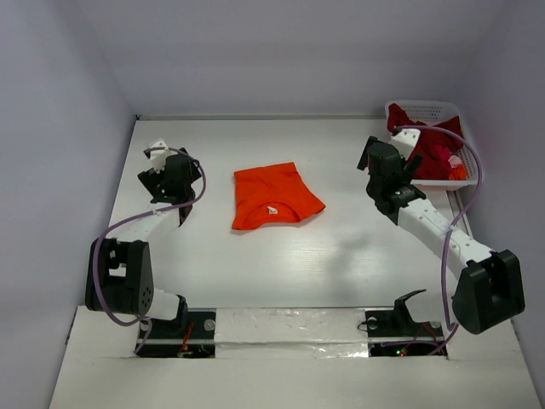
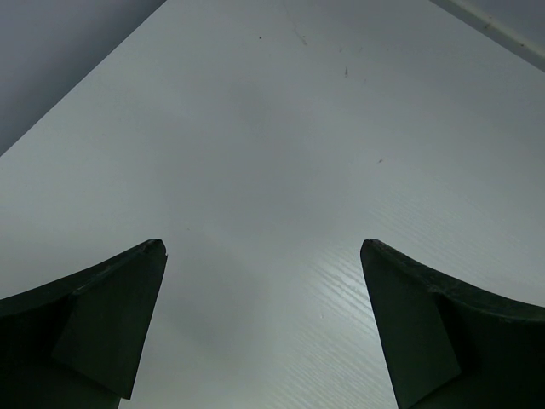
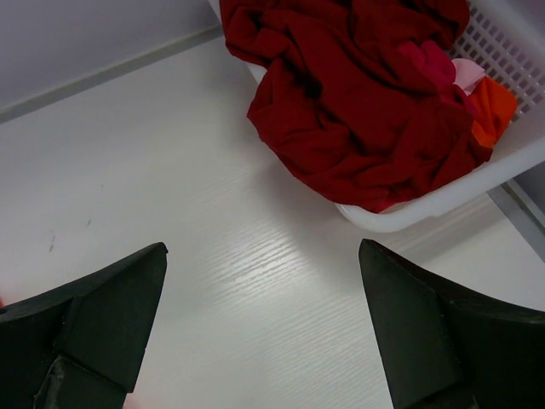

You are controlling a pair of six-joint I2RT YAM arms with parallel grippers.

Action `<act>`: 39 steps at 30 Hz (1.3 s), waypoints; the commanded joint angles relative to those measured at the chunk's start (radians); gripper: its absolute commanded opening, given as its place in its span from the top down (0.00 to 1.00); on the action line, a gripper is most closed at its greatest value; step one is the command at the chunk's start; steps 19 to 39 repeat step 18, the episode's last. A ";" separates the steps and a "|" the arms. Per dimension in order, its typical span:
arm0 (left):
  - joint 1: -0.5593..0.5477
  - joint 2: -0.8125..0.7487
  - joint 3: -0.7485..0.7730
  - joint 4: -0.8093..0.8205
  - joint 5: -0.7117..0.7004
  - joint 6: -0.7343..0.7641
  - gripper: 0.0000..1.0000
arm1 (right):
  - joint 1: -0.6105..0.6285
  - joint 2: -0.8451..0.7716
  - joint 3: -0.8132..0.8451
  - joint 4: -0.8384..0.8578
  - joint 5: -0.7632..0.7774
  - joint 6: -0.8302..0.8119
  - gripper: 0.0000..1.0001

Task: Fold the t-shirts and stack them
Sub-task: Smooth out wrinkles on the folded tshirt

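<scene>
the dark red t-shirts (image 3: 358, 102) in the basket (image 3: 511, 38) lie just far-right of the right gripper (image 3: 262, 256), jaws spread and empty; the left gripper (image 2: 264, 249), likewise spread and empty, sits well apart at the left.

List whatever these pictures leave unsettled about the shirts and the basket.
- Dark red t-shirts: right wrist and top views, bunched in one heap; count unclear.
- Orange and pink scraps: right wrist view, mostly buried under the red cloth; what they are is unclear.
- Basket: right wrist view, far side cut off by the frame edge.
- Orange t-shirt: its neck label too small to read in the top view; absent from the left wrist view.
</scene>
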 commanded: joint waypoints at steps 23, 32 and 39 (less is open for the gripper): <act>0.015 -0.005 -0.025 0.131 -0.017 0.003 0.01 | -0.153 -0.022 -0.017 0.115 -0.015 0.007 0.00; 0.015 -0.005 -0.025 0.131 -0.017 0.003 0.01 | -0.153 -0.022 -0.017 0.115 -0.015 0.007 0.00; 0.015 -0.005 -0.025 0.131 -0.017 0.003 0.01 | -0.153 -0.022 -0.017 0.115 -0.015 0.007 0.00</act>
